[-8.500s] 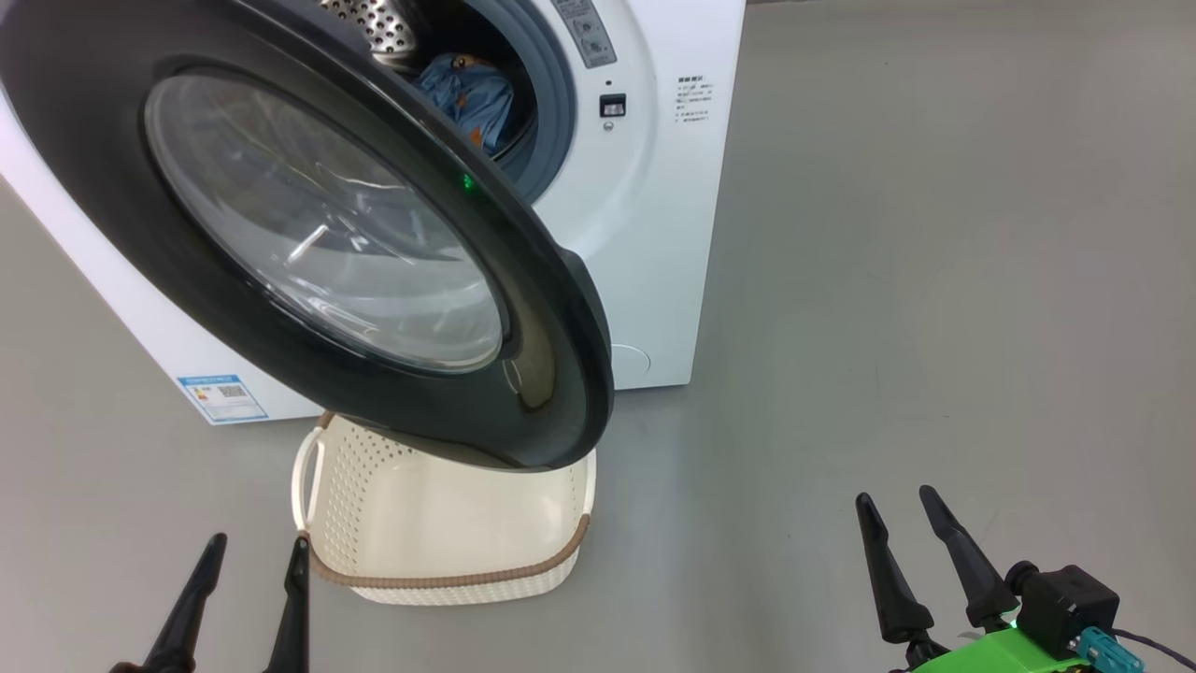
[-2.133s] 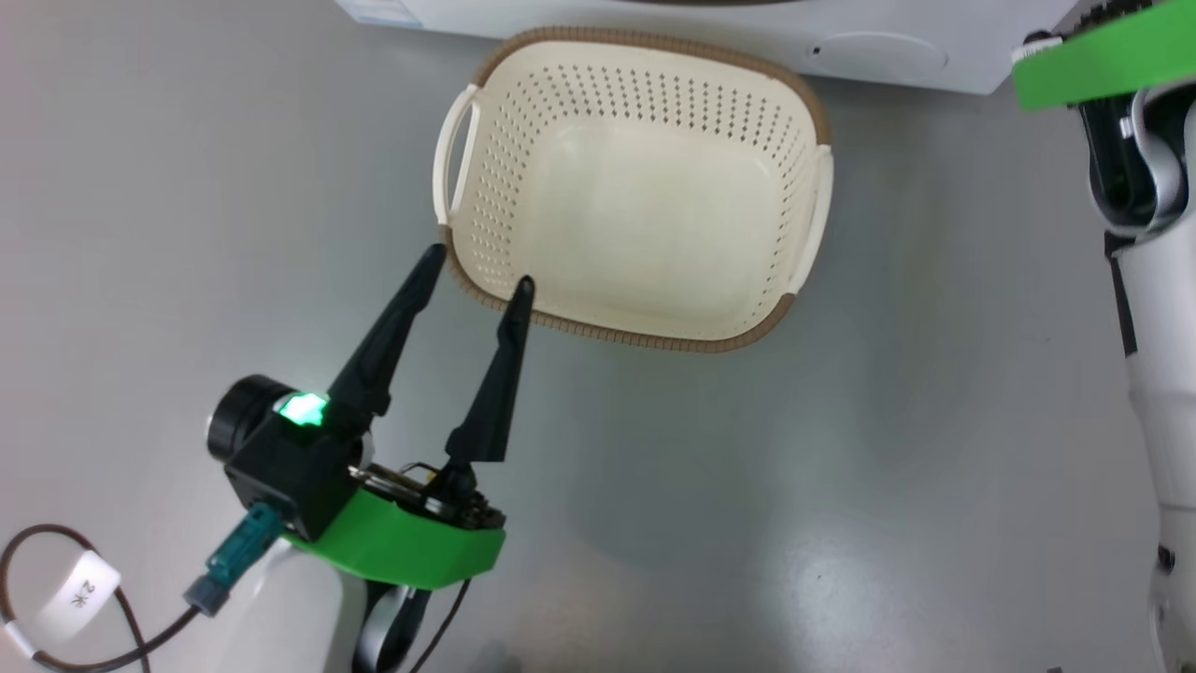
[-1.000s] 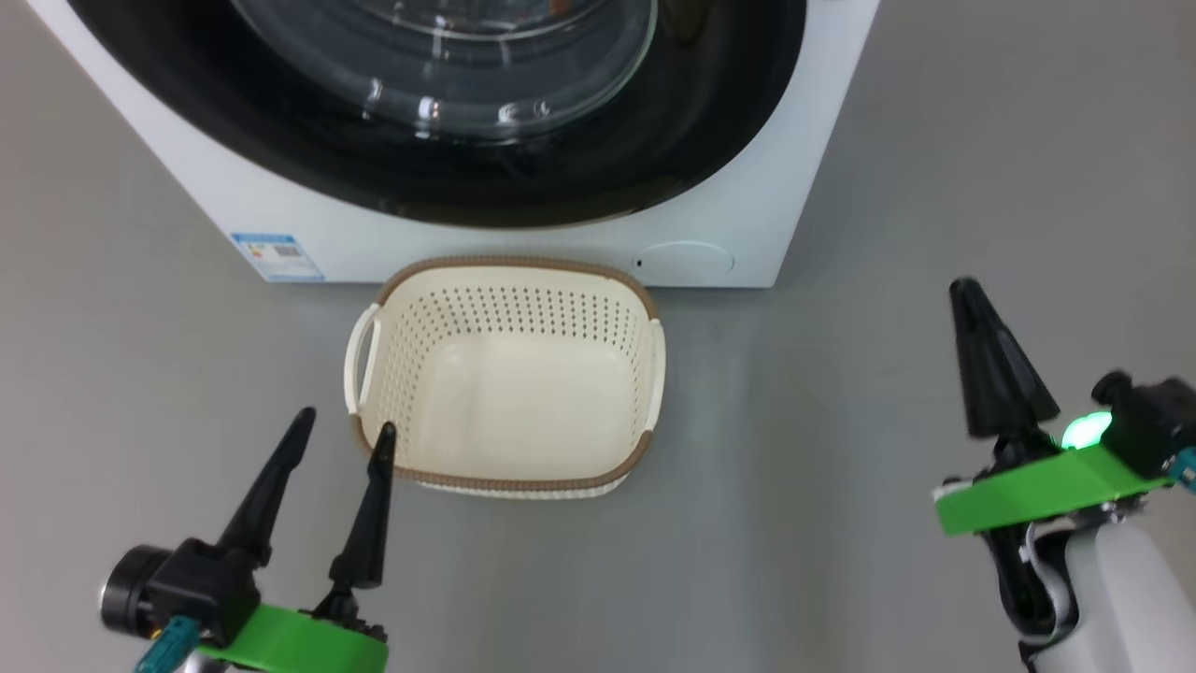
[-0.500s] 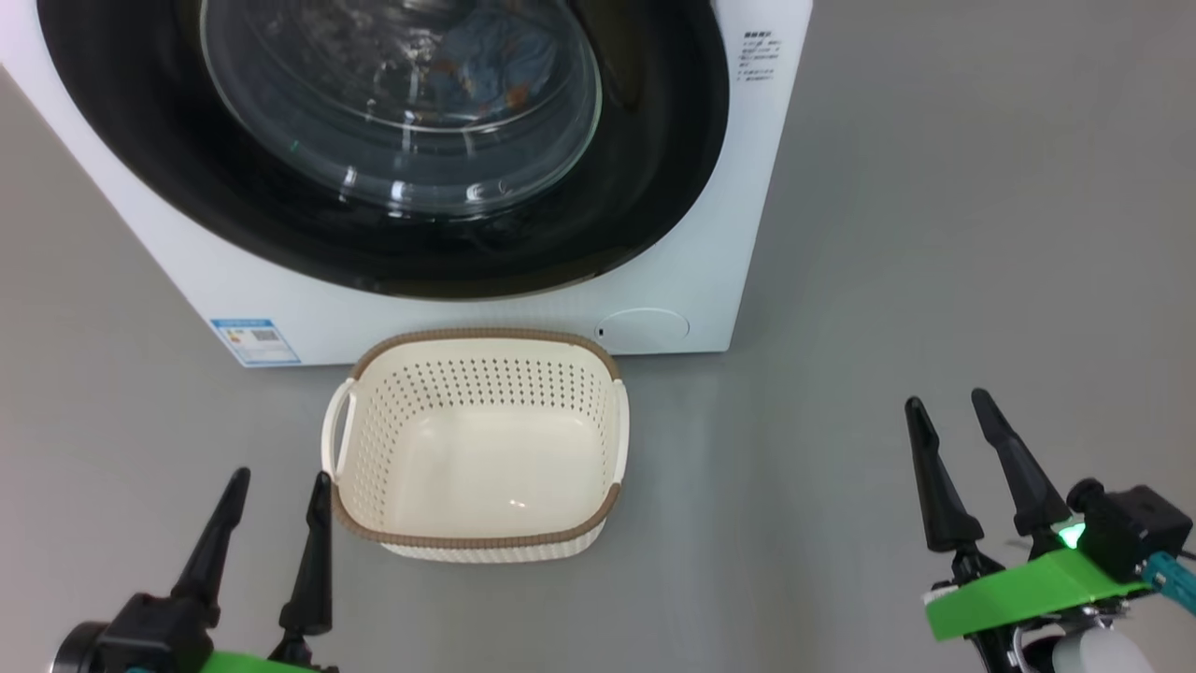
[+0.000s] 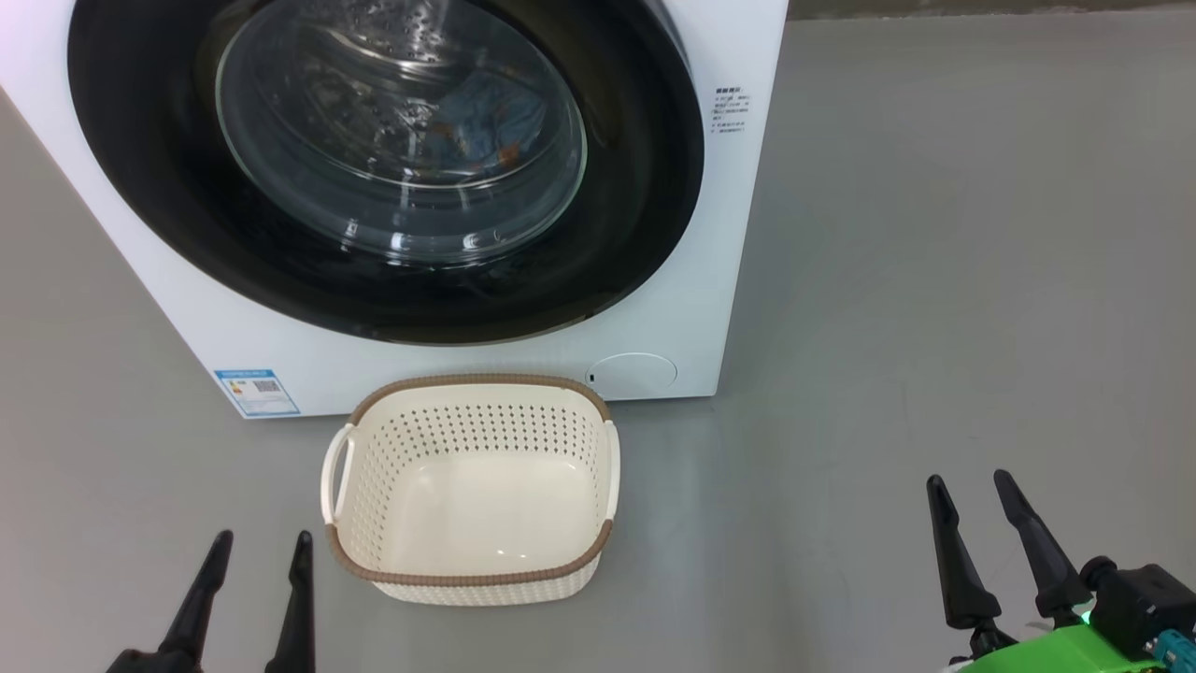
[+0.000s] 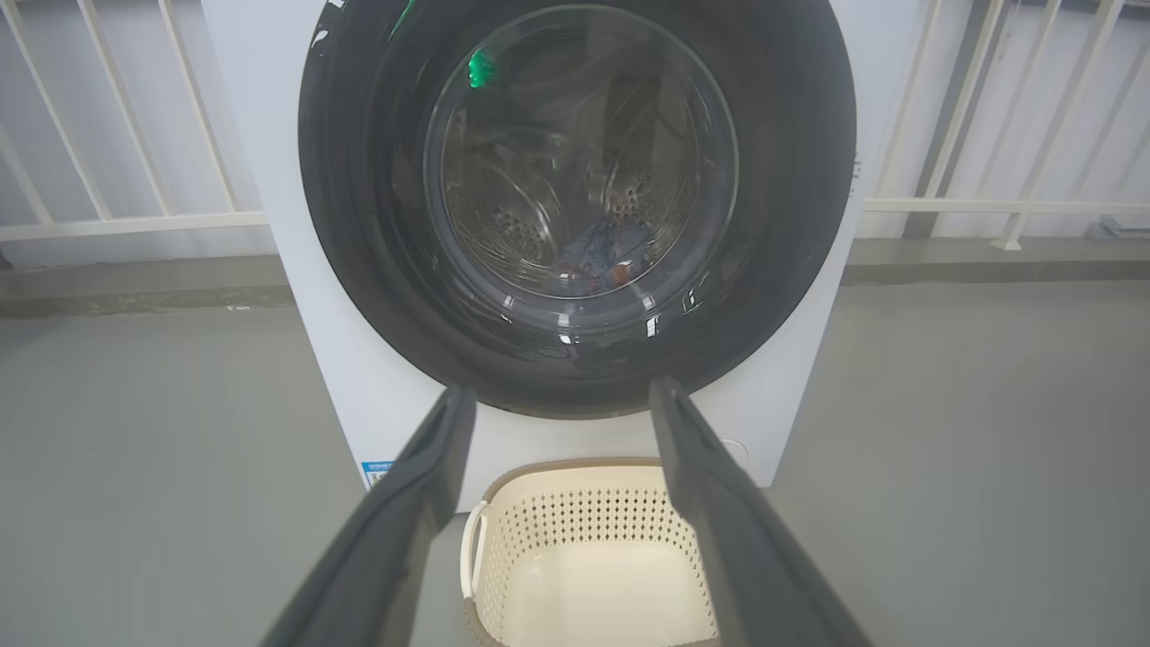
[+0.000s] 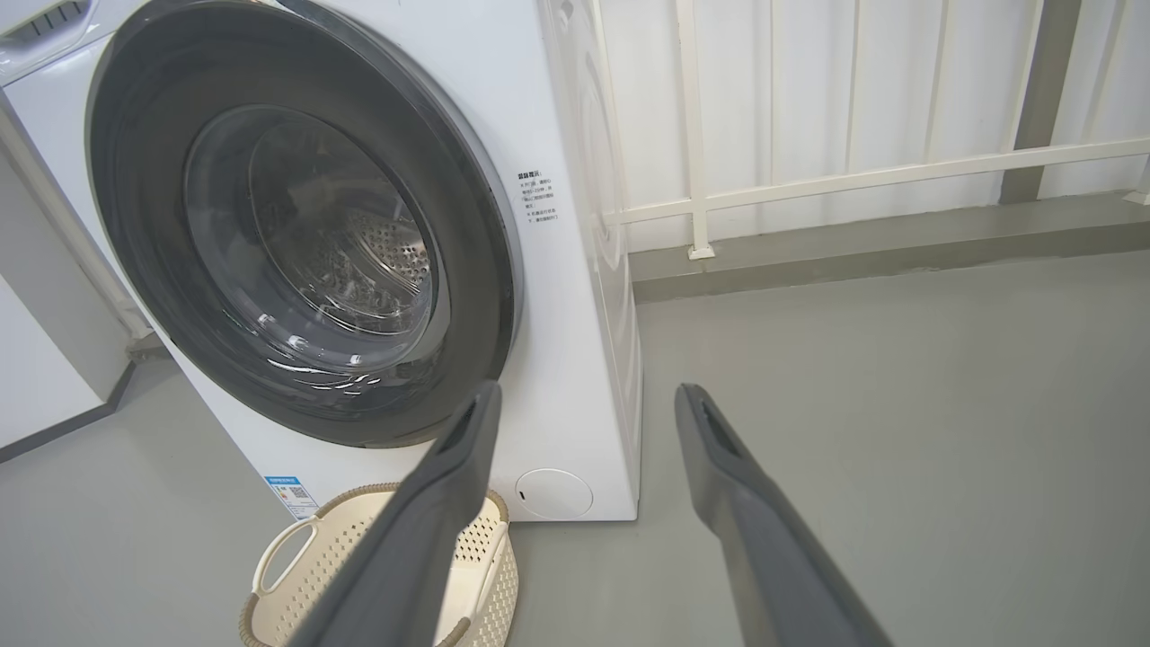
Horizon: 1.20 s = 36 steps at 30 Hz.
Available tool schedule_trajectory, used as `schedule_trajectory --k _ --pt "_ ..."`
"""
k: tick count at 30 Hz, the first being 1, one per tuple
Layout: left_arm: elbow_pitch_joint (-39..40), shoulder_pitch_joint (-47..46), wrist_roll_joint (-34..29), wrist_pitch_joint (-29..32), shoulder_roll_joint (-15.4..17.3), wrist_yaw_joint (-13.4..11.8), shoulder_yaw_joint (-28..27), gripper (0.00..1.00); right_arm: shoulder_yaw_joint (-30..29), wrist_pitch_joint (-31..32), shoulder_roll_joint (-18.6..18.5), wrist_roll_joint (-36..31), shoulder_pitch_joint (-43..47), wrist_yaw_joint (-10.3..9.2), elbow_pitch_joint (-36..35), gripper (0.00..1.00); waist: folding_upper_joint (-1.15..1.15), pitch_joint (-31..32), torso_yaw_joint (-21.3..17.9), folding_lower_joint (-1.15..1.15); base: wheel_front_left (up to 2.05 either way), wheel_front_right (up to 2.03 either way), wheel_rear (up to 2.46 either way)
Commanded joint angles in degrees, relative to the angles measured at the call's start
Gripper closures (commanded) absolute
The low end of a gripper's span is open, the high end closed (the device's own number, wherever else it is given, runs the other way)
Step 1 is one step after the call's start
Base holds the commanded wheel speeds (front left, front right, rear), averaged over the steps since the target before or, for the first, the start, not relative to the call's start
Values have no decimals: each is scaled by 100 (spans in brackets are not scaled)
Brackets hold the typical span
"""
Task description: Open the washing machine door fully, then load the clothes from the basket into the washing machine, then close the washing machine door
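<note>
Your right end effector [image 5: 967, 479] was open a second ago. Its two fingers still stand apart and hold nothing. Your left end effector [image 5: 263, 536] is spread wide too, just as it was, and it is empty as well.

Both sit low and near you, with their fingers pointing up at the machine. The left one is just beside the near left corner of the basket [image 5: 476, 380] and is not touching it. The right one is well apart from it, out over the bare floor [image 5: 934, 280].

The basket has nothing in it. It sits on the floor right in front of the washing machine [image 5: 710, 280].

The big change is the washing machine door [image 5: 402, 168]. A few seconds ago it hung open over the basket. Now it lies flat against the front of the machine. You can see the blue clothes [image 5: 486, 117] inside, through the round glass.

So the job looks done to me: clothes in, door shut, both arms pulled back (I cannot tell from here if the latch really clicked).
</note>
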<state>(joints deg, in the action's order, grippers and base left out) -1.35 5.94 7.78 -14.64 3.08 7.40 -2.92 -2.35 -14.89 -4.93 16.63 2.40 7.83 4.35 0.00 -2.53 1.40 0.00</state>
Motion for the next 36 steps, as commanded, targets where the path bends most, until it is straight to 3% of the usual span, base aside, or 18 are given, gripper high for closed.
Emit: schedule_trajectory --k 1,36 --pt "148 -85 -46 -36 41 9 -217 0 123 -11 -20 -43 -35 -34 -160 0 0 27 -8 0 0 0 0" --pt "163 118 -113 -36 -20 -89 -406 0 -9 -11 180 -225 225 -34 -106 0 0 159 120 0 0 0 0"
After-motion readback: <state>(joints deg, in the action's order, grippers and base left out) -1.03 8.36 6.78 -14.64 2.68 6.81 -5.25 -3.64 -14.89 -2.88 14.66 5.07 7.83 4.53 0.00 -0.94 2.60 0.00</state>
